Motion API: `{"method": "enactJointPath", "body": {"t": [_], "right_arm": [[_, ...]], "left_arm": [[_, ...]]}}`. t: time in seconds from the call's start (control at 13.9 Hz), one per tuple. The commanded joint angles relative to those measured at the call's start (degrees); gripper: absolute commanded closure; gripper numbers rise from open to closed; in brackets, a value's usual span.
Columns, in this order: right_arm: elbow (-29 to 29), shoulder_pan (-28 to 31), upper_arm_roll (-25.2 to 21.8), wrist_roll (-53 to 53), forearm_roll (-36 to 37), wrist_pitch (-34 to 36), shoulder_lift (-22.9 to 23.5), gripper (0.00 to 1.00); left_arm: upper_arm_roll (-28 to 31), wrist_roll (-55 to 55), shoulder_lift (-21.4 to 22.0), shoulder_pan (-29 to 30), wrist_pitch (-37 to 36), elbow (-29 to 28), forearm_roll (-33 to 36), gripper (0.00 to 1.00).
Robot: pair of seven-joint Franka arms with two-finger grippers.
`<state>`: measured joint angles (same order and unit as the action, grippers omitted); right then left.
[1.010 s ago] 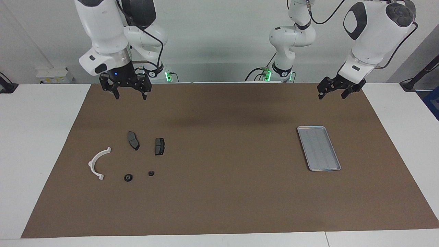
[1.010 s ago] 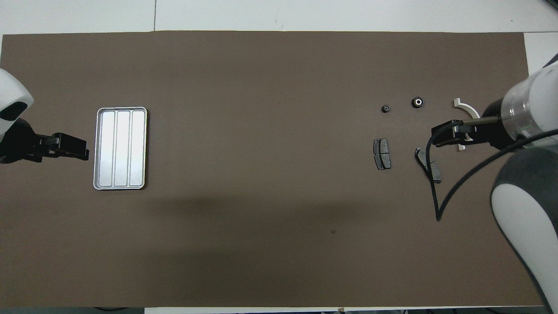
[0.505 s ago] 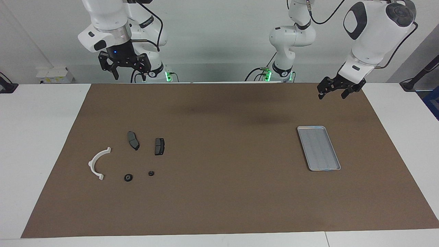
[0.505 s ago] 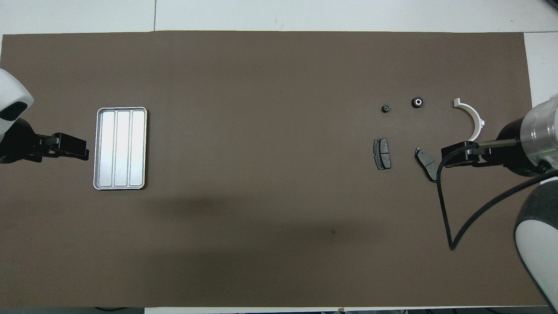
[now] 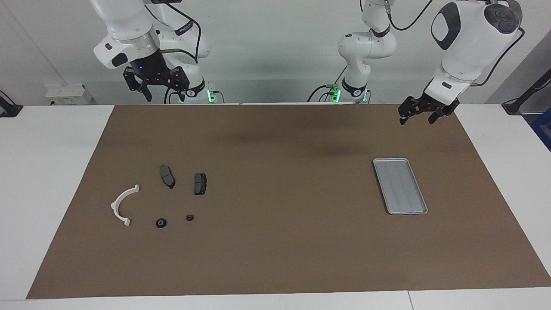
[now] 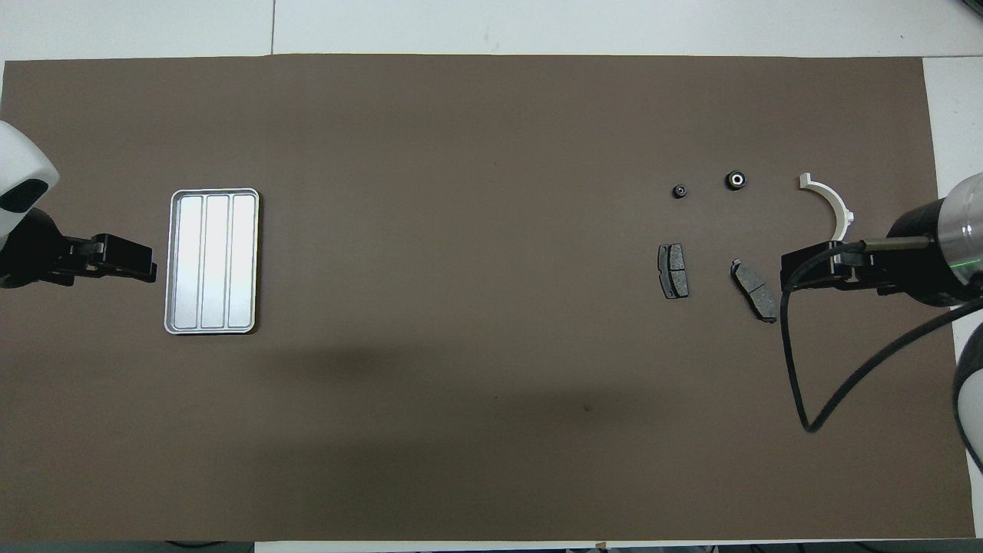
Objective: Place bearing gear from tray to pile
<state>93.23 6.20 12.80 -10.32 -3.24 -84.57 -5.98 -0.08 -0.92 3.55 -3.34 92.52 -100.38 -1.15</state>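
Materials we see on the table

Our tray (image 6: 175, 265) looks like shiny ridged metal, the half-ring bracket (image 5: 121, 205) white plastic, the brown mat (image 5: 284, 241) matt.

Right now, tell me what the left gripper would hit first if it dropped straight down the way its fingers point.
Probably the tray. The left gripper, open, hangs high above the tray; depth is uncertain, but the tray looks to be in its line.

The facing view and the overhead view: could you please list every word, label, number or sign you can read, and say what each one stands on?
None: no text can be read in either view.
tray: bare ridged metal, no marking.
pile: no print visible on any of the parts.
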Motion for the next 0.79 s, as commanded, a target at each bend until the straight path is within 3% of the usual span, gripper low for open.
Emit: {"method": "enactJointPath", "body": {"t": [0.0,0.72], "right_arm": [[0.9,0.2,-0.3,0.4,-1.2,-1.3,-0.4,0.0],[1.8,0.3,-0.2,0.4,2.4,-2.4,-0.8,0.0]], "left_arm": [[0.4,0.2,1.7,-0.4,1.2,-2.0,-0.3,0.0],[0.4,0.2,1.7,-0.4,1.2,-2.0,-0.3,0.0]]}}
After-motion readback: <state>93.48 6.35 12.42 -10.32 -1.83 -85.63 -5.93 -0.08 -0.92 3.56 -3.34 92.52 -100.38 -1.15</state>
